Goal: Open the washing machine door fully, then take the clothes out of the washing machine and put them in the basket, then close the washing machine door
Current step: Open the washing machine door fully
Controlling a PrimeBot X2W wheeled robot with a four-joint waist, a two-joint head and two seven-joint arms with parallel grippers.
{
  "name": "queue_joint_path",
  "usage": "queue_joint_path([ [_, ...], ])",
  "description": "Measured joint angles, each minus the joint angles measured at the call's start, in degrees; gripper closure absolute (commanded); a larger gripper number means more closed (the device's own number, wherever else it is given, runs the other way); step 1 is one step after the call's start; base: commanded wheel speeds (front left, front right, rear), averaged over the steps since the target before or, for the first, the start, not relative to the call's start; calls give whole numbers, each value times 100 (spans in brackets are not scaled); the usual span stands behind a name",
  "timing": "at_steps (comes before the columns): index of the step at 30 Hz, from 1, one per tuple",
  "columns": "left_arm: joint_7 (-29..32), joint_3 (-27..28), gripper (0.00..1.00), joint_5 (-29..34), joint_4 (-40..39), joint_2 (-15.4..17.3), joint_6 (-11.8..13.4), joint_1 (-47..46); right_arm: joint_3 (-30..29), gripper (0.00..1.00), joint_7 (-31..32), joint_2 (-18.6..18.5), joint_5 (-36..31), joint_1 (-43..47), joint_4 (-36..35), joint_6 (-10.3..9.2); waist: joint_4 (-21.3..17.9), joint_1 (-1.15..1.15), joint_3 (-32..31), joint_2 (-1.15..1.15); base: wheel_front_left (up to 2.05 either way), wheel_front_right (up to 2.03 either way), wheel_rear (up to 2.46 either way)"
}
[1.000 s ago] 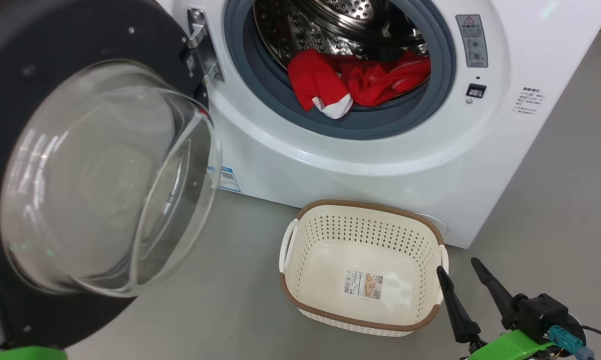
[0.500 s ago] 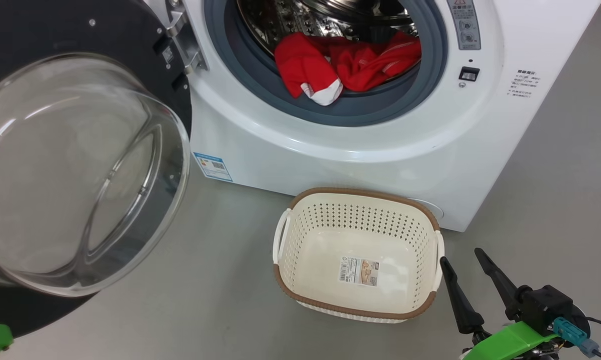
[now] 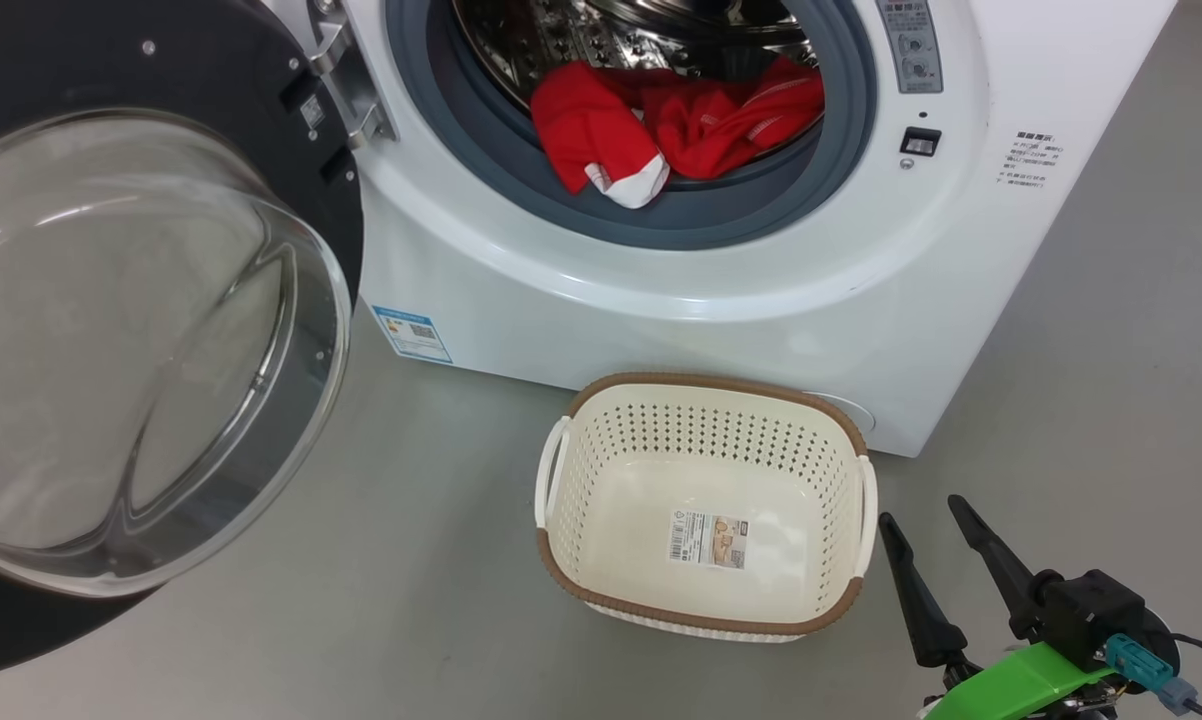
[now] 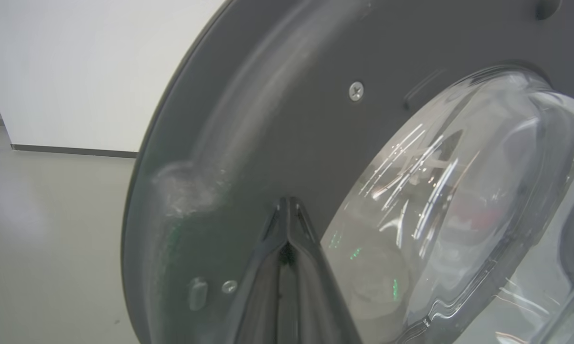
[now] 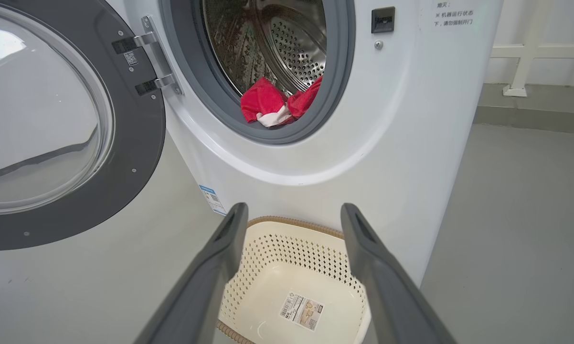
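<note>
The washing machine door (image 3: 161, 90) stands swung out to the left, its glass bowl (image 3: 131, 350) bulging toward me. In the left wrist view my left gripper (image 4: 287, 203) is shut, its tips against the door's (image 4: 268, 119) dark inner rim beside the glass. Red and white clothes (image 3: 661, 130) lie at the front of the washing machine's (image 3: 661, 300) drum. The basket (image 3: 706, 383) sits empty on the floor before the machine. My right gripper (image 3: 921, 512) hangs open just right of the basket, holding nothing. The right wrist view shows that gripper (image 5: 294, 210), the basket (image 5: 268, 267) and the clothes (image 5: 263, 100).
Grey floor (image 3: 411, 560) spreads around the basket and under the door. A white wall with a dark skirting (image 4: 72, 152) lies beyond the door. Right of the machine stands a white rail (image 5: 526, 52) along a low ledge.
The whole head view has shifted, so the camera moved. The door looks swung a little wider to the left. My right gripper stays open in the same spot.
</note>
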Motion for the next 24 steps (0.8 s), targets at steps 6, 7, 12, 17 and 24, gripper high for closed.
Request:
queue_joint_path([
  [6, 1, -69, 100, -30, 71, 29, -2, 10, 4, 0, 0, 43, 0, 0, 5, 0, -18, 0, -90, 0, 0, 0, 0],
  [7, 1, -113, 100, -63, 45, 27, -2, 28, 5, 0, 0, 56, 1, 0, 9, 0, -19, 0, -112, 0, 0, 0, 0],
  [12, 1, -467, 100, -235, -200, 1, -1, 324, 4, 0, 0, 73, 2, 5, 23, 0, -17, 0, -227, 0, 0, 0, 0],
  [17, 1, -743, 100, -334, -500, -130, -1, 736, 3, 0, 0, 90, 3, 14, 30, 0, -19, 0, -322, 0, 0, 0, 0],
  [24, 1, -1625, 100, -510, -948, -222, -1, 1256, -7, 0, 0, 105, 4, 14, 27, 0, -83, 0, -401, 0, 0, 0, 0],
])
